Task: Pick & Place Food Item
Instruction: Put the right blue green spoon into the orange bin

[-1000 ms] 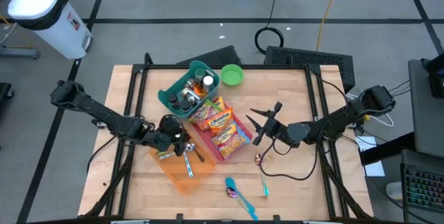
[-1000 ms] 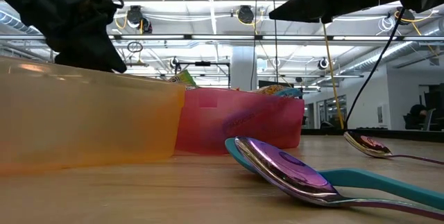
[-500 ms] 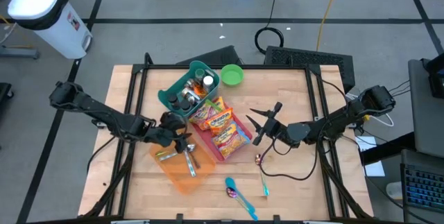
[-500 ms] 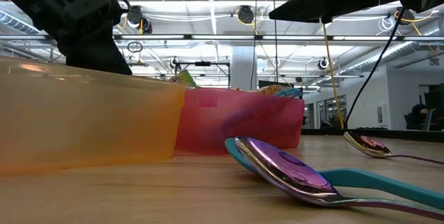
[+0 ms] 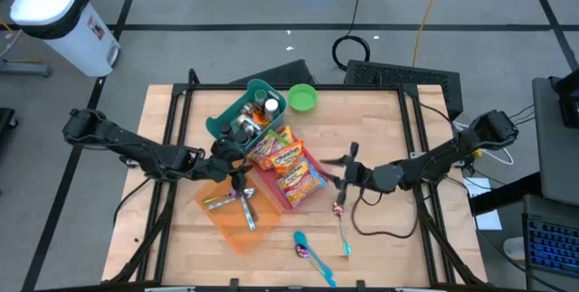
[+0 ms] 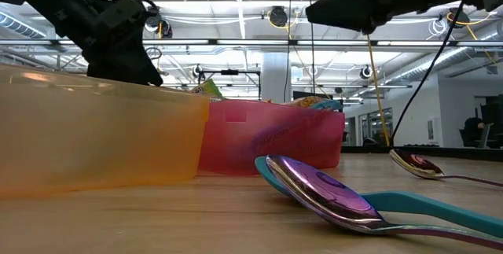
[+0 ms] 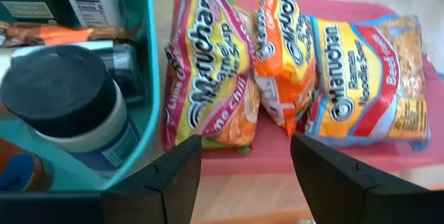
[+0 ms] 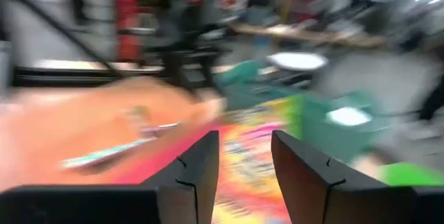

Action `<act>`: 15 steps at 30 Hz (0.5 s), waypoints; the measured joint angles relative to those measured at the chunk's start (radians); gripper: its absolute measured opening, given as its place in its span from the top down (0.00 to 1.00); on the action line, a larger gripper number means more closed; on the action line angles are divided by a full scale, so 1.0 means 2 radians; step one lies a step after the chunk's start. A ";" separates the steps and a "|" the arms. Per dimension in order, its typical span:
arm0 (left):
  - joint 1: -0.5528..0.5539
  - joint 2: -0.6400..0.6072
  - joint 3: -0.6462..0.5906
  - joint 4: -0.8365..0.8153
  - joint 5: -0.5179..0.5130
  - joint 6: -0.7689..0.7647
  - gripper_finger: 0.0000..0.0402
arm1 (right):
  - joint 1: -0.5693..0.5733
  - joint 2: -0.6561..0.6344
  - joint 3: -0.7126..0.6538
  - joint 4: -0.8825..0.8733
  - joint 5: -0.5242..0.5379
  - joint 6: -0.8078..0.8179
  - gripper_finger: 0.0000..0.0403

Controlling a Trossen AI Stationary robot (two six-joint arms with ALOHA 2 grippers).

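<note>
Ramen packets [image 7: 298, 78], seemingly yellow-orange, crinkled

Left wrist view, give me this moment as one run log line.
left tool: open, empty | facing: ramen packets in pink tray | beside: teal bin holding dark-lidded jar | right tool: open, empty

Left gripper [image 7: 246, 175] agape, empty; right gripper [image 8: 244, 165] seemingly parted.

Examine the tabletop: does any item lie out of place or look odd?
Yes. Two loose spoons, a shiny purple metal spoon and a second metal spoon, lie on the bare wooden table, outside the translucent orange bin holding other cutlery.
</note>
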 joint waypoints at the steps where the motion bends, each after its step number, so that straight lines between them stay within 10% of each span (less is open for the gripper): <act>1: 0.003 0.000 0.000 0.002 0.000 0.000 0.43 | 0.000 -0.006 0.000 -0.017 -0.028 0.028 0.68; 15: 0.009 0.000 0.000 0.022 0.000 0.011 0.43 | 0.000 -0.051 -0.014 -0.356 -0.256 0.361 0.68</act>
